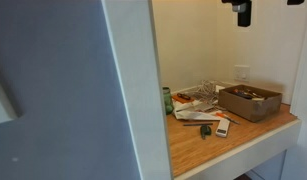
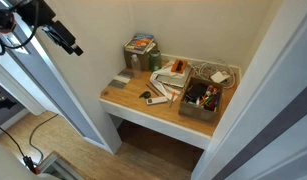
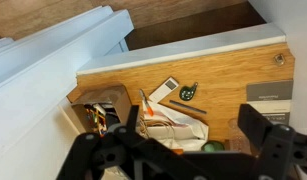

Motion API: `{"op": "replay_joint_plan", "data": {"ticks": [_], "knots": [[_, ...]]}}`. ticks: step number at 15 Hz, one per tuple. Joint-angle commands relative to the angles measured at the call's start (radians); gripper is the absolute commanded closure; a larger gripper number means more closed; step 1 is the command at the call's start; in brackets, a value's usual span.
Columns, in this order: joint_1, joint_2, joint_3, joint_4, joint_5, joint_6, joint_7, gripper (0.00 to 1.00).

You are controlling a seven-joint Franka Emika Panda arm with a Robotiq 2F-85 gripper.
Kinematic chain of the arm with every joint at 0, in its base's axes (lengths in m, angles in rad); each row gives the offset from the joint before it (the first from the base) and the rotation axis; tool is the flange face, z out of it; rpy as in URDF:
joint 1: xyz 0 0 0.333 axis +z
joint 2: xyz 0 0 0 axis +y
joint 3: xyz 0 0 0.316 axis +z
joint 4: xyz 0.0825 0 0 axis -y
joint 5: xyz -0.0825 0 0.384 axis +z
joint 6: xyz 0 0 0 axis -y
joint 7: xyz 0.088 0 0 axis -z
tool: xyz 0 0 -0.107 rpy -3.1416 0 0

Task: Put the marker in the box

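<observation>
A low tan cardboard box [image 1: 250,101] with short, soft-edged walls sits on a wooden desk [image 1: 243,136] of warm, streaky grain, set in a white-walled alcove; in an exterior view the box [image 2: 201,101] lies toward the desk's corner, crammed with small dark clutter. Just beside it spreads a loose heap of white papers [image 1: 198,100], and along the front of the heap lies a thin pen-like stick [image 1: 200,121]; whether this is the marker I cannot tell at this size. Near the stick are a flat white remote-like slab [image 1: 223,126] and a small dark green lump [image 1: 205,130], both outside the box. A green can [image 1: 167,100] stands by the wall, a stack of books [image 2: 141,50] fills the far corner, and a flat grey pad [image 2: 120,82] rests on the desk edge. A wide grey panel [image 1: 53,90] and a white jamb [image 1: 138,90] block much of one exterior view. The gripper [image 3: 178,140], black and blocky, hangs high above the desk with its fingers [image 3: 268,130] spread well apart, holding nothing
</observation>
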Motion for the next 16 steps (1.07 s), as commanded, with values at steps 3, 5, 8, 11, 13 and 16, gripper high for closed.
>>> {"op": "replay_joint_plan", "data": {"ticks": [3, 5, 8, 11, 13, 16], "knots": [[0.028, 0.010, -0.019, 0.003, -0.017, -0.005, 0.016, 0.00], [0.028, 0.010, -0.019, 0.003, -0.017, -0.005, 0.016, 0.00], [0.028, 0.010, -0.019, 0.003, -0.017, -0.005, 0.016, 0.00], [0.034, 0.028, -0.075, -0.019, 0.008, 0.062, -0.025, 0.00], [0.022, 0.058, -0.113, -0.041, 0.016, 0.136, -0.039, 0.00], [0.018, 0.135, -0.182, -0.082, 0.033, 0.266, -0.085, 0.00]]}}
